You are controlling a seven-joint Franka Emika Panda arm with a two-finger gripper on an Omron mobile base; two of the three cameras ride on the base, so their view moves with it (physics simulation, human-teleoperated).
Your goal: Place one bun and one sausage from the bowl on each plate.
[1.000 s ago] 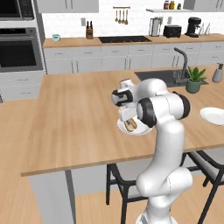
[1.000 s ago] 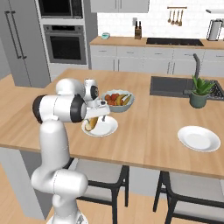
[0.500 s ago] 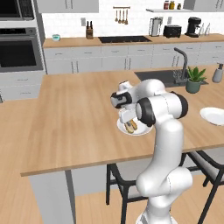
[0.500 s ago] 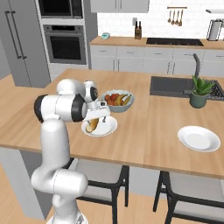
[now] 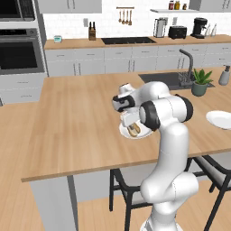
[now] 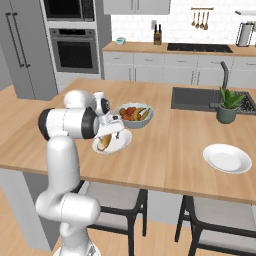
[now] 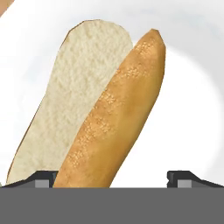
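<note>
A white plate (image 5: pixel 143 134) (image 6: pixel 121 144) lies on the island's near side. On it rests a long bun (image 7: pixel 87 113) (image 5: pixel 133 130) (image 6: pixel 103 142), with a pale cut face and a golden-brown crust. My gripper (image 7: pixel 113 177) (image 5: pixel 128 121) (image 6: pixel 111 131) hangs close above the bun, open, its fingertips (image 7: pixel 41 177) wide apart on either side of it and holding nothing. The second white plate (image 5: pixel 221 119) (image 6: pixel 227 158) sits bare at the island's right end. I cannot make out a sausage, and the bowl is in view.
A pale grey fruit bowl (image 6: pixel 134 115) stands just behind the near plate. A sink with a faucet (image 6: pixel 225 80) and a potted plant (image 6: pixel 228 106) (image 5: pixel 200 81) are at the far right. Stools (image 6: pixel 120 205) stand under the island's front edge.
</note>
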